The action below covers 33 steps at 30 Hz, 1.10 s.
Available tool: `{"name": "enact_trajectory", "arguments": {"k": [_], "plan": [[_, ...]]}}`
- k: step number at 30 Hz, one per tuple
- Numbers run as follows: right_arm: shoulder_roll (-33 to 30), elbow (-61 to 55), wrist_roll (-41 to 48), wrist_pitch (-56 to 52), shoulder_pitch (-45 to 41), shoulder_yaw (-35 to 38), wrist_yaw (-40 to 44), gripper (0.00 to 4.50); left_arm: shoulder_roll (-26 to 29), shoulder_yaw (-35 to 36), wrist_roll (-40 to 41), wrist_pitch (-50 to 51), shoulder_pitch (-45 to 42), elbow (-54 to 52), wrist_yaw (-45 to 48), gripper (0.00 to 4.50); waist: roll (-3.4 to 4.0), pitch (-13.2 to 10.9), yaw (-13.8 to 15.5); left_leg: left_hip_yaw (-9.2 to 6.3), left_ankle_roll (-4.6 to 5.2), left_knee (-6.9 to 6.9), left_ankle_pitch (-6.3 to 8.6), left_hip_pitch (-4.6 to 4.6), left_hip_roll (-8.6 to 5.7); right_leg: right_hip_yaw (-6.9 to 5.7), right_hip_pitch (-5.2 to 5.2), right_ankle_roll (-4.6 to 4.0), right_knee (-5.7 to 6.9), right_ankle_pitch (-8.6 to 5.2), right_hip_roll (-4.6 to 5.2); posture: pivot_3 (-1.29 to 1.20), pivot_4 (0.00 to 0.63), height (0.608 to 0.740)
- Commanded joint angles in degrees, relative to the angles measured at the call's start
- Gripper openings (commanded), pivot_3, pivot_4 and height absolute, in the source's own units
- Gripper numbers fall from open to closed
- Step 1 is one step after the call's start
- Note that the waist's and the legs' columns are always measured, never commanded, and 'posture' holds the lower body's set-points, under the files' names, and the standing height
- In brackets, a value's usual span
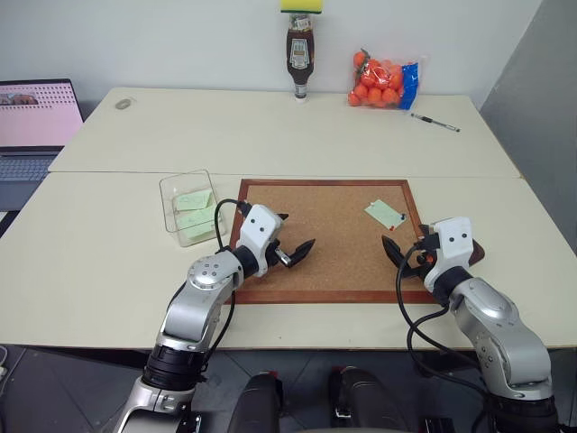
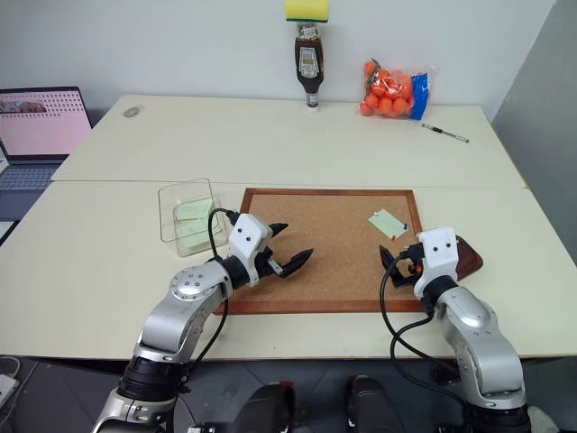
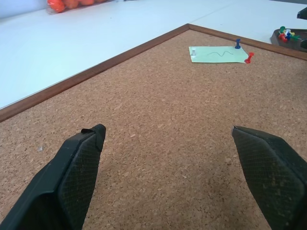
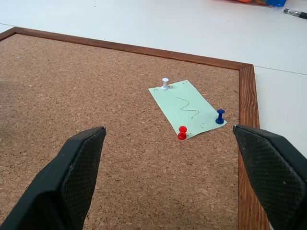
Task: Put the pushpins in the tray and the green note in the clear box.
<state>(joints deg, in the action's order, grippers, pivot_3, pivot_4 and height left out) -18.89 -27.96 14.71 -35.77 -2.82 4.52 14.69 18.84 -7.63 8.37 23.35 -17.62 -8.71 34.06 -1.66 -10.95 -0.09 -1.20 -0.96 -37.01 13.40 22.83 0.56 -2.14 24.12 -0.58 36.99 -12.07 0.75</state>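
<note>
Hovering low over the near-left part of the cork board (image 1: 325, 239), left gripper (image 1: 295, 253) with fingers spread wide and holding nothing. Hanging just over the board's near-right edge, right gripper (image 1: 403, 254), likewise spread and empty, its fingertips partly covered by its own white housing in the head views.

Lying flat near the board's far-right corner, the green note (image 4: 188, 109), pale green with a thin squiggle drawn on it. Pinning it down at three corners, the pushpins: a white one (image 4: 165, 84), a blue one (image 4: 220, 117) and a red one (image 4: 182, 133). Reading as hardly more than specks in the head views, those pins; showing clearly in the right wrist view.

Sitting just beyond the board's right edge, the tray (image 3: 289, 37), mostly hidden behind the right gripper from the head and cut off at the picture's edge in the left wrist view, where a few coloured pins are lying in it.

Standing just left of the board's far-left corner, the clear box (image 1: 168, 193), already holding pale green slips; not possible to tell how many.
</note>
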Motion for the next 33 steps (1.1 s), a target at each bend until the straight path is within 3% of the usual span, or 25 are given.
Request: {"name": "enact_trajectory", "arguments": {"k": [1,21,33], "plan": [[-0.01,-1.41,0.39,1.19,-0.46,1.21,0.07,4.50,0.25,-0.36,-0.33,-1.99,-0.78,-0.86,0.13,4.45,0.00,0.00,0.00,0.00,0.00,0.00,0.00,0.00,0.00,0.00,0.00,0.00,0.00,0.00,0.00,0.00,0.150,0.740],[-0.60,-3.82,1.69,0.75,1.14,0.69,2.29,4.50,0.68,-1.04,1.73,-2.83,-2.80,-0.28,5.68,4.45,0.00,0.00,0.00,-0.01,0.00,-0.01,0.00,0.01,0.00,0.00,0.00,0.00,0.00,0.00,0.00,0.00,0.150,0.740],[0.17,-4.69,2.10,-0.02,0.60,0.50,1.68,4.50,-0.22,-4.39,-0.25,-2.57,-6.65,6.05,6.84,2.33,0.00,0.00,0.00,0.00,0.00,0.00,0.00,0.01,-0.02,0.01,0.00,0.00,-0.01,0.00,0.00,0.00,0.150,0.740]]}}
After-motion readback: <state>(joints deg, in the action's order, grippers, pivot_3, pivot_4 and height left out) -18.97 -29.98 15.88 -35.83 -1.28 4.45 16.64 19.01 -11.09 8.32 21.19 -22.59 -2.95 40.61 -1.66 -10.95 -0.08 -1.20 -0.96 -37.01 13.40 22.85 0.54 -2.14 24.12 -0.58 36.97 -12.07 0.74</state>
